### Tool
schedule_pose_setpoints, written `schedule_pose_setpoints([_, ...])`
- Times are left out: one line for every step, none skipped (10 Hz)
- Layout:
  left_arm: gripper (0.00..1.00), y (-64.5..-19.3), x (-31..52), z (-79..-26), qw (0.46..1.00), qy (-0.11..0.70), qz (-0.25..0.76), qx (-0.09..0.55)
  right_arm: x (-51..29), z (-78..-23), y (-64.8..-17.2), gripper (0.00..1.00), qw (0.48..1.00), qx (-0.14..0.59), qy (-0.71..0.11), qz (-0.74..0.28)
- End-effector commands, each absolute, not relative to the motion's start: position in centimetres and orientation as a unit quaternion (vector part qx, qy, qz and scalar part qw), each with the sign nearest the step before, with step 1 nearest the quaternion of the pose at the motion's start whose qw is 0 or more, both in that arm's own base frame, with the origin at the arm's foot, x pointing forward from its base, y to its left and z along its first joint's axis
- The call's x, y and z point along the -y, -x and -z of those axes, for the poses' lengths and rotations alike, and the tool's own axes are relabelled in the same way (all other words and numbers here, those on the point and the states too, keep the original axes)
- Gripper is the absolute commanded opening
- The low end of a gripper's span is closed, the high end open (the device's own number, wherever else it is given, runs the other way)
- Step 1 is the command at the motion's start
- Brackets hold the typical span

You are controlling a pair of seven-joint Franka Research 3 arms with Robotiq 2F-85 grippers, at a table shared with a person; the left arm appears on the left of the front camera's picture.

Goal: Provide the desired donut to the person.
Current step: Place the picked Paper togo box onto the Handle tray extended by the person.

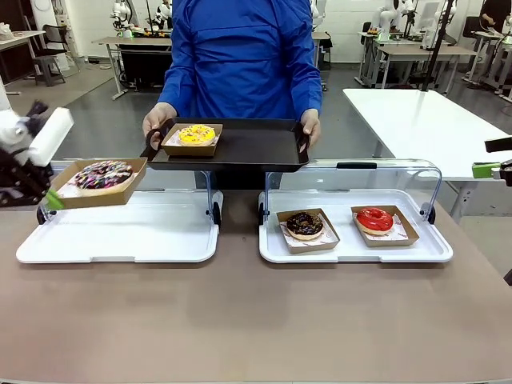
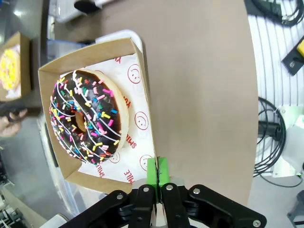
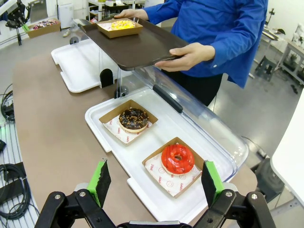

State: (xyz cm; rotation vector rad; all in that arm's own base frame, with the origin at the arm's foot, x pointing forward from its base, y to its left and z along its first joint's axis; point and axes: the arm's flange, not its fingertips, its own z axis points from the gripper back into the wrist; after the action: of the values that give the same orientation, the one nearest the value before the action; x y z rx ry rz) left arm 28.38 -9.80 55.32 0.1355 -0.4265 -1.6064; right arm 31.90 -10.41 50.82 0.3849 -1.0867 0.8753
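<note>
The person point(image 1: 240, 56) stands at the far side of the table point(image 1: 240, 320) and holds a dark serving tray point(image 1: 248, 148) level with both hands; a boxed yellow donut point(image 1: 197, 134) already sits at its left end. Below, two white display trays lie side by side: the left white tray point(image 1: 120, 232) is bare, and the right white tray point(image 1: 352, 248) carries a dark chocolate donut point(image 1: 304, 225) and a red glazed donut point(image 1: 374, 219), each in its own paper boat.

The sprinkled chocolate donut point(image 2: 88, 116) rests in an open cardboard boat point(image 2: 137, 52) that hangs in the air above the left white tray, near the serving tray's left end. Judged from its look, the load is light; the boat is thin card that would flex under a hard squeeze, and the icing is soft and easily marred. The sensible hold is therefore the boat's side wall, never the donut, and the boat should stay level because a tilt could let the donut slide on its printed liner.

The left gripper point(image 2: 157, 176) is clamped on that wall, green pads pressed together with only the card between them. The right gripper point(image 3: 154, 183) hovers off to the right of the right white tray, jaws wide apart and touching nothing.
</note>
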Motion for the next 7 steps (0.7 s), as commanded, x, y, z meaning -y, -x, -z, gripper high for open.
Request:
schedule_pose_setpoints([0.01,-30.1,15.4,-59.8,0.699,-0.053,0.696,0.156,10.3,-50.6,-32.3,1.00,0.739,0.512,-0.180,-0.399])
schedule_pose_setpoints([0.01,-30.3,18.0,-61.5,0.697,-0.058,0.697,0.159,10.3,-50.6,-32.3,1.00,0.739,0.512,-0.180,-0.399])
schedule_pose_setpoints([0.01,-30.9,20.8,-62.9,0.702,-0.060,0.692,0.160,10.3,-50.6,-32.3,1.00,0.739,0.512,-0.180,-0.399])
schedule_pose_setpoints([0.01,-32.8,24.5,-64.0,0.708,-0.063,0.685,0.158,10.3,-50.6,-32.3,1.00,0.739,0.512,-0.180,-0.399])
schedule_pose_setpoints([0.01,-35.0,28.0,-64.5,0.712,-0.065,0.682,0.154,10.3,-50.6,-32.3,1.00,0.739,0.512,-0.180,-0.399])
schedule_pose_setpoints([0.01,-37.6,30.8,-64.5,0.703,-0.045,0.698,0.131,10.3,-50.6,-32.3,1.00,0.739,0.512,-0.180,-0.399])
schedule_pose_setpoints([0.01,-40.4,32.9,-64.1,0.709,-0.042,0.694,0.118,10.3,-50.6,-32.3,1.00,0.739,0.512,-0.180,-0.399])
